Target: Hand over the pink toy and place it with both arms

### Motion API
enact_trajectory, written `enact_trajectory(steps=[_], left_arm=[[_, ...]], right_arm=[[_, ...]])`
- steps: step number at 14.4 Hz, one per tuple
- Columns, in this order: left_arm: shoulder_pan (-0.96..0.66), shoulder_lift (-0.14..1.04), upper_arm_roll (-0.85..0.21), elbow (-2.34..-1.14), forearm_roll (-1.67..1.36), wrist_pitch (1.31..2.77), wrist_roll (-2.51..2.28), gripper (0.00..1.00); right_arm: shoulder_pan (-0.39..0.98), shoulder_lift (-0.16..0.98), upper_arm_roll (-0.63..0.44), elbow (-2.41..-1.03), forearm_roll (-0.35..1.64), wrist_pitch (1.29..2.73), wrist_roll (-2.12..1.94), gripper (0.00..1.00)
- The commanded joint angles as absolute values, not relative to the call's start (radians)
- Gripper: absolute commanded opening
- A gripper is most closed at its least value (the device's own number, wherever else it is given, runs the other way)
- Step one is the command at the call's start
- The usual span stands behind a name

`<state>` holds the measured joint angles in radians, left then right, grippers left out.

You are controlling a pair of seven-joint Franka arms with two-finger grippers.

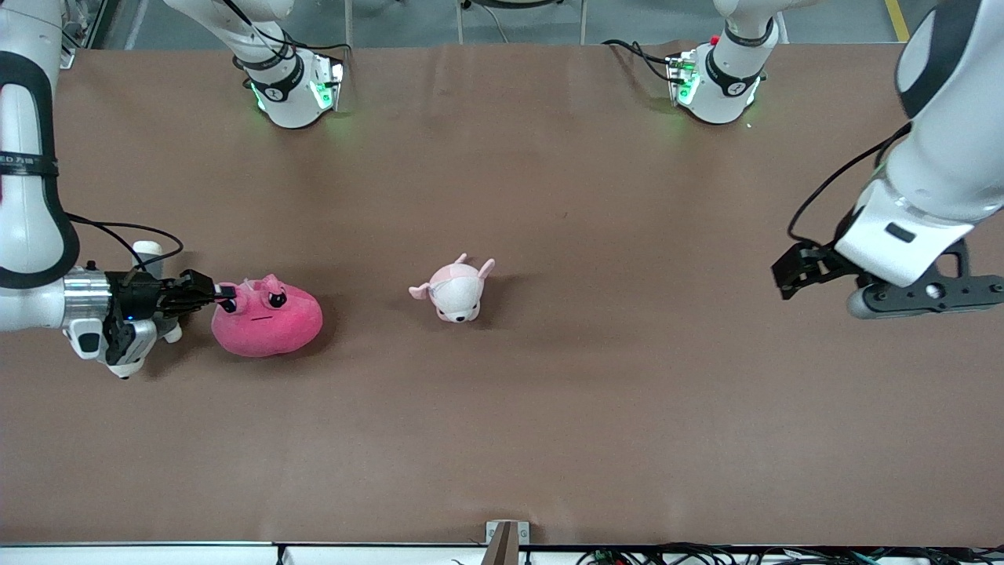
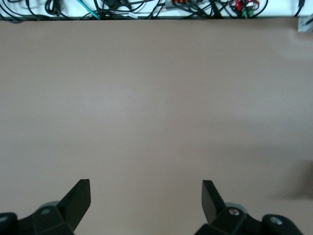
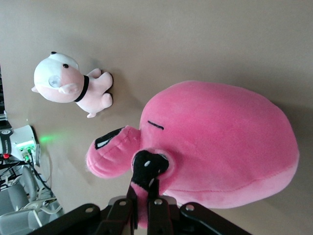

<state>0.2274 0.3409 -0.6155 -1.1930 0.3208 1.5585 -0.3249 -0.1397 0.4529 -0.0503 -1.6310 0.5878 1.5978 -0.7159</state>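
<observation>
The pink toy [image 1: 267, 319], a rounded hot-pink plush with dark angry eyes, is held up above the brown table at the right arm's end. My right gripper [image 1: 222, 293] is shut on a fold of plush at the toy's eye; in the right wrist view the pinched pink fabric [image 3: 144, 200] sits between the two black fingers, with the toy's body [image 3: 220, 142] bulging past them. My left gripper [image 1: 792, 271] hangs open above the bare table at the left arm's end, away from the toy. Its two fingertips [image 2: 80, 193] stand wide apart with nothing between them.
A small pale pink-and-white animal plush [image 1: 455, 289] stands near the middle of the table, between the two grippers; the right wrist view shows that small plush [image 3: 68, 85] too. Cables [image 1: 706, 554] run along the table edge nearest the front camera.
</observation>
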Motion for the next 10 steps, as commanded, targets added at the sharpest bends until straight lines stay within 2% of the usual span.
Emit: enact_trajectory(steps=[1, 4, 5, 7, 10], left_arm=[[0.259, 0.269, -0.594, -1.213, 0.298, 1.500, -0.198, 1.00], [0.183, 0.192, -0.404, -1.265, 0.171, 1.450, -0.069, 1.00], [0.108, 0.143, -0.299, -1.310, 0.143, 1.444, -0.031, 1.00], [0.010, 0.040, -0.168, -1.446, 0.060, 1.454, -0.017, 1.00], [-0.028, -0.052, -0.123, -1.566, 0.032, 1.457, -0.032, 1.00]], right_arm=[[-0.156, 0.463, -0.037, -1.611, 0.601, 1.568, -0.718, 0.02], [-0.156, 0.479, -0.035, -1.611, 0.606, 1.554, -0.718, 0.02], [-0.156, 0.479, -0.037, -1.611, 0.612, 1.552, -0.718, 0.02], [-0.156, 0.492, -0.037, -1.611, 0.612, 1.551, -0.716, 0.02], [-0.166, 0.525, -0.035, -1.611, 0.614, 1.551, -0.719, 0.02]])
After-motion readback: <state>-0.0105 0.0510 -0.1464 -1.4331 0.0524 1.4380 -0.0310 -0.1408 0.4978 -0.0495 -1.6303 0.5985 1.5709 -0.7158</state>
